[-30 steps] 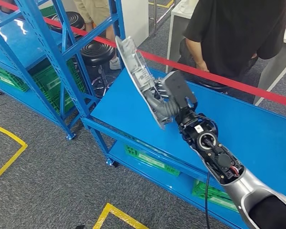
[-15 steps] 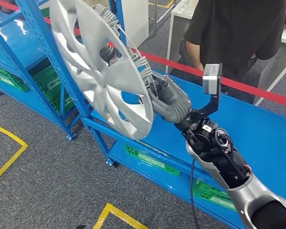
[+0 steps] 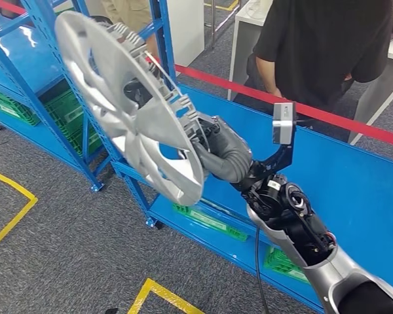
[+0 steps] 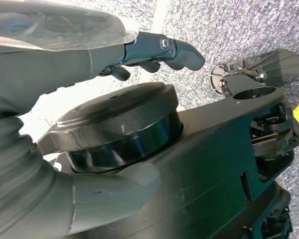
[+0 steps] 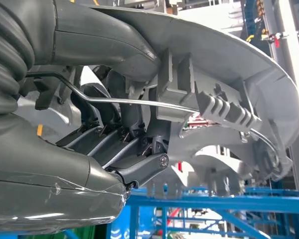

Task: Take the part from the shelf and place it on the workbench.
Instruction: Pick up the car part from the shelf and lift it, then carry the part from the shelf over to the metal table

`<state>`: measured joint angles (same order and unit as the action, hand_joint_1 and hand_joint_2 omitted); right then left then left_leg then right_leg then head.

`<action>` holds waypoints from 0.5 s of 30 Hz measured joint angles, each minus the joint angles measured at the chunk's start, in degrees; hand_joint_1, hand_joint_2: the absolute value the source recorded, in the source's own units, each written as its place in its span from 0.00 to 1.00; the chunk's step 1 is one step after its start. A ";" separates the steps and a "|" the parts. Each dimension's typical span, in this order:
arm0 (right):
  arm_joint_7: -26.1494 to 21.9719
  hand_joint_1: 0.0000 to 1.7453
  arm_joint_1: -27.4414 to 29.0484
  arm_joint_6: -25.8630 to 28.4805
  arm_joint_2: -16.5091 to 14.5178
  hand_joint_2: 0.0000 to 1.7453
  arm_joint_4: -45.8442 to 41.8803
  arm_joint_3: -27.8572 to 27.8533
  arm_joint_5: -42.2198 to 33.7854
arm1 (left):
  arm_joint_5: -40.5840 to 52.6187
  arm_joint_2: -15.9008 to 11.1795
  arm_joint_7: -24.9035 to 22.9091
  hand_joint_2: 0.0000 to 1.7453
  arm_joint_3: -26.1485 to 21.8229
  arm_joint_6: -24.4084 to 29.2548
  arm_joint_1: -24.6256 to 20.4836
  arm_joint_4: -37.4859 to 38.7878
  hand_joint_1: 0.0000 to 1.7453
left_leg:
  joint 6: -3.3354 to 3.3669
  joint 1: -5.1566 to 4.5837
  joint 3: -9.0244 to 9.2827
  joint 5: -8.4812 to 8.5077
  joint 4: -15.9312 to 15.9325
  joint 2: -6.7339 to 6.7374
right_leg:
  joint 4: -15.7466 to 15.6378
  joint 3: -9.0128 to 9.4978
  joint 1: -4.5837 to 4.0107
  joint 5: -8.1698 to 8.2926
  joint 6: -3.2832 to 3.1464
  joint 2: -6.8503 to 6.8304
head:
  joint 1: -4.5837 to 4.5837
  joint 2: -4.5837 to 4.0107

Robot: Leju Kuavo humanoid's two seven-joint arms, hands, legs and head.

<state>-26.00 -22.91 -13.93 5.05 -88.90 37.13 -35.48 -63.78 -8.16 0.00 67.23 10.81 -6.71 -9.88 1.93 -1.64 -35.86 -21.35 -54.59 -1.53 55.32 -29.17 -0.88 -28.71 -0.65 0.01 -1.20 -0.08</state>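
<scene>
The part is a silver wheel cover (image 3: 130, 111) with curved spokes, held up in the air, tilted, over the left end of the blue workbench (image 3: 352, 190). My right hand (image 3: 219, 154) grips its rim from the back, with dark fingers (image 5: 114, 144) wrapped around the clips and the wire ring of the wheel cover (image 5: 223, 64). The blue shelf rack (image 3: 61, 59) stands at the far left behind the cover. My left hand (image 4: 155, 50) hangs over the grey carpet with nothing in it, its fingers loosely extended.
A person in a black shirt (image 3: 328, 46) stands behind the red tape (image 3: 333, 118) across the bench. Another person in khaki shorts (image 3: 130, 13) stands behind the rack. Black stools (image 3: 130, 72), green crates (image 3: 66, 111) and yellow floor lines (image 3: 12, 216) lie around.
My right wrist has turned, so the wheel cover went from edge-on to face-on. In the last half second it shifted slightly left and tilted; the wrist camera moved slightly down.
</scene>
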 joint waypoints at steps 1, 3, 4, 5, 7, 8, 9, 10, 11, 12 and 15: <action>-0.06 0.94 0.02 -0.42 -0.20 1.00 0.20 0.11 -0.03 | 0.01 -0.02 0.02 1.00 0.00 -0.01 0.00 0.00 0.00 | 0.13 -0.09 -0.02 -0.12 -0.03 0.00 | -0.15 0.05 0.06 -0.02 0.10 -0.03 | 0.00 0.01; -0.13 0.94 0.04 -1.37 -0.65 1.00 0.57 0.25 -0.16 | 0.05 0.02 0.03 1.00 0.01 -0.03 0.03 0.00 0.00 | 0.66 -0.07 0.41 -0.16 0.77 -0.05 | -0.80 0.43 -0.02 0.03 0.42 -0.16 | 0.14 0.01; -0.19 0.94 0.05 -1.98 -0.87 1.00 0.75 0.32 -0.29 | 0.09 0.08 0.04 1.00 0.01 -0.04 0.05 0.00 0.00 | 0.87 0.09 0.97 0.03 1.66 -0.13 | -0.98 0.71 -0.09 -0.06 0.67 -0.19 | 0.17 0.01; -0.29 0.94 0.04 -2.85 -1.08 1.00 0.98 0.40 -0.59 | 0.17 0.16 0.04 1.00 0.02 -0.07 0.04 0.00 0.00 | 1.00 0.40 1.64 0.41 2.70 -0.23 | -0.25 0.61 -0.14 -0.69 0.97 -0.17 | 0.11 0.00; -0.69 0.94 0.13 -5.49 -1.40 1.00 1.58 0.56 -1.98 | 0.47 0.27 0.04 1.00 0.02 -0.14 -0.05 0.00 0.00 | 0.94 0.98 2.51 0.99 3.96 -0.52 | 4.98 -1.56 0.23 -3.82 1.78 -0.05 | -0.23 0.00; -0.98 0.94 0.31 -7.22 -1.63 1.00 1.96 0.64 -2.98 | 0.63 0.32 -0.01 1.00 0.02 -0.16 -0.10 0.00 0.00 | 0.92 1.19 2.60 1.03 4.08 -0.74 | 9.00 -3.54 0.61 -5.83 2.27 -0.02 | -0.40 0.01; -1.30 0.94 0.59 -8.91 -1.94 1.00 2.39 0.74 -3.84 | 0.79 0.37 -0.09 1.00 0.02 -0.17 -0.12 0.00 0.00 | 0.74 1.43 2.60 0.99 4.04 -1.04 | 12.47 -5.34 1.03 -7.15 2.75 -0.03 | -0.52 0.01; -1.63 0.94 0.88 -10.44 -2.34 1.00 2.88 0.89 -4.46 | 0.89 0.43 -0.22 1.00 0.02 -0.18 -0.12 0.00 0.00 | 0.47 1.71 2.60 0.90 3.91 -1.45 | 14.35 -6.42 1.50 -7.39 3.25 -0.03 | -0.62 0.01; -1.92 0.94 1.12 -11.62 -2.80 1.00 3.42 1.08 -4.75 | 0.96 0.49 -0.37 1.00 0.02 -0.18 -0.13 0.00 0.00 | 0.07 2.07 2.58 0.76 3.66 -1.92 | 13.94 -6.38 1.98 -6.39 3.80 -0.01 | -0.67 0.01; -2.14 0.94 1.28 -12.50 -3.31 1.00 3.98 1.32 -4.84 | 1.03 0.55 -0.49 1.00 0.02 -0.19 -0.15 0.00 0.00 | -0.45 2.50 2.55 0.54 3.23 -2.46 | 11.17 -5.14 2.50 -4.36 4.39 0.15 | -0.74 0.00; -2.33 0.94 1.54 -13.80 -4.79 1.00 5.46 2.21 -4.68 | 1.16 0.42 -0.69 1.00 0.03 -0.19 -0.48 0.02 0.00 | -2.31 3.30 1.92 -0.43 1.09 -4.13 | 1.09 -0.26 3.58 0.24 5.42 2.84 | -1.36 0.01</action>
<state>-28.33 -21.37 -27.73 0.26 -83.43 39.34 -40.17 -62.61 -7.74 -0.69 67.26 10.63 -7.19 -9.86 -0.39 1.66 -33.94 -21.78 -53.50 -5.66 56.41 -29.43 2.70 -28.48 4.76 2.85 -2.56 -0.07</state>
